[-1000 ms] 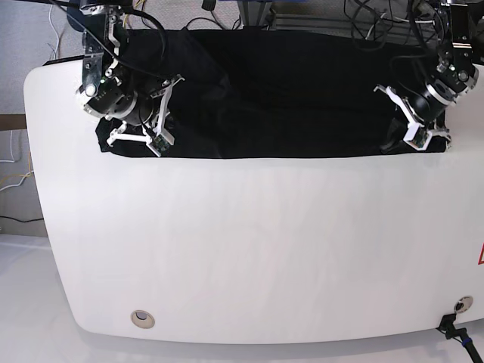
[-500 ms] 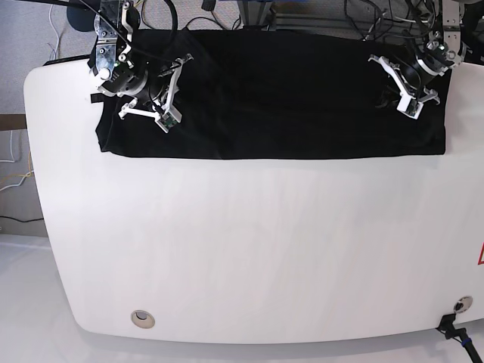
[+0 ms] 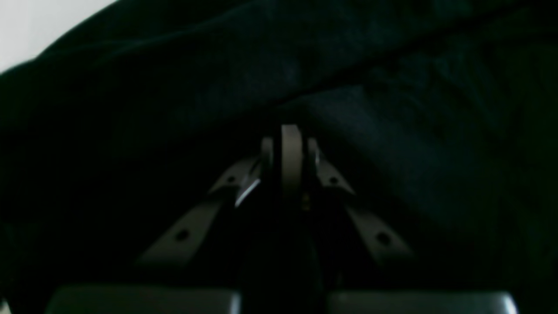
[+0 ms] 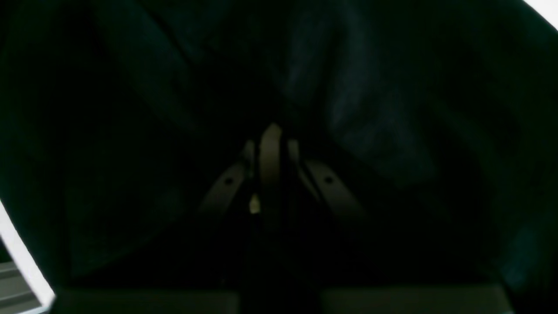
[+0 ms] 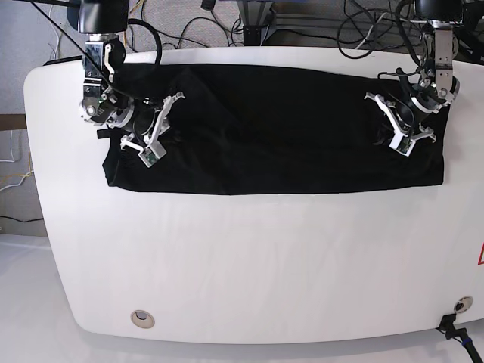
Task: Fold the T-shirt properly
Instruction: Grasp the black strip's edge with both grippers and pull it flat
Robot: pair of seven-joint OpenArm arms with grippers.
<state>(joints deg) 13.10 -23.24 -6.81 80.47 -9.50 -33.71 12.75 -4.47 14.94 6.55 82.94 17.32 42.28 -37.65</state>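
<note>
The T-shirt is spread as a wide black band across the far part of the white desk, reaching from near the left edge to near the right edge. Its near edge lies straight and its surface is mostly flat, with some folds at the left end.

The left end effector is seen over the right end of the T-shirt in the base view. In the left wrist view its fingers are pressed together, and black cloth is gathered around their tips, so it is closed on the T-shirt.

The right end effector is placed over the left end of the T-shirt. In the right wrist view its fingers are also pressed together with dark cloth around them, closed on the T-shirt.

Cables are lying behind the far edge of the desk.
</note>
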